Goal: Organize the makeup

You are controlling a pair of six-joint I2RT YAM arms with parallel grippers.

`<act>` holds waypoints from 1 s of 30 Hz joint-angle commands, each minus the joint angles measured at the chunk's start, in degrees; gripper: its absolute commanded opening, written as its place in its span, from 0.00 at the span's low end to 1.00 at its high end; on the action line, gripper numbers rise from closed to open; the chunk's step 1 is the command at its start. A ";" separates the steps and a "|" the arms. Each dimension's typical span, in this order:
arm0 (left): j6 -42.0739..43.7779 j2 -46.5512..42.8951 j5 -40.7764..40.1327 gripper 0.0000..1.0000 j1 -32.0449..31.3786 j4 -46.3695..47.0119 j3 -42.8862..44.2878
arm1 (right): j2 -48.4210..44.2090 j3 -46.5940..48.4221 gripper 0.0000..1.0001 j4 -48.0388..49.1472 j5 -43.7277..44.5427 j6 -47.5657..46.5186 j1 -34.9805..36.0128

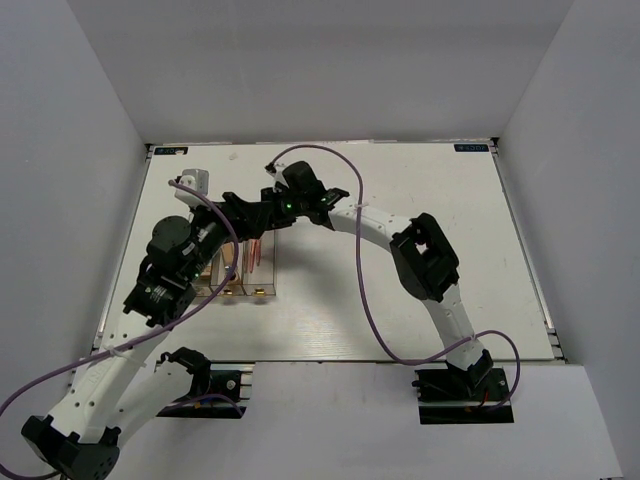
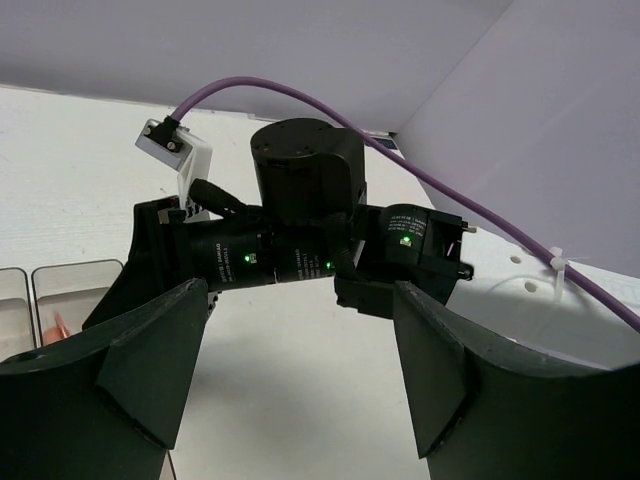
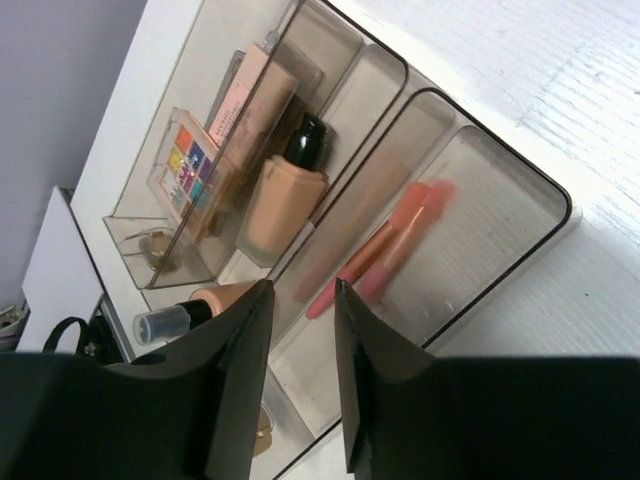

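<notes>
- Above the clear box [image 3: 520, 175], the right gripper [image 3: 302, 290] holds its fingers slightly apart, gripping nothing.
- Just past that gap, two coral-pink sticks [image 3: 385, 250] lie side by side in the box's end compartment.
- Deeper in the box, a tan bottle [image 3: 285, 200] lies beside the palettes [image 3: 190, 165].
- Near the box, the left gripper [image 2: 300, 300] gapes wide, empty.

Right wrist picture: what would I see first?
Two pink sticks lie in the clear box, mid-picture. To their left a tan bottle and colourful palettes sit in the same box. The right gripper hangs at the bottom, jaws slightly apart, holding nothing.
</notes>
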 commanded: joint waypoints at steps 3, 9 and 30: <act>-0.18 -1.38 0.62 0.84 -0.20 -2.95 0.55 | -1.13 -2.60 0.40 2.60 2.05 0.21 -0.03; -0.27 -2.17 0.45 0.84 -0.20 -7.07 2.58 | -5.34 -2.60 0.46 4.53 -2.16 -7.24 -1.52; -5.45 6.70 7.56 0.98 -0.73 -2.52 1.35 | -38.90 -24.89 0.89 -14.30 25.07 -33.02 -18.20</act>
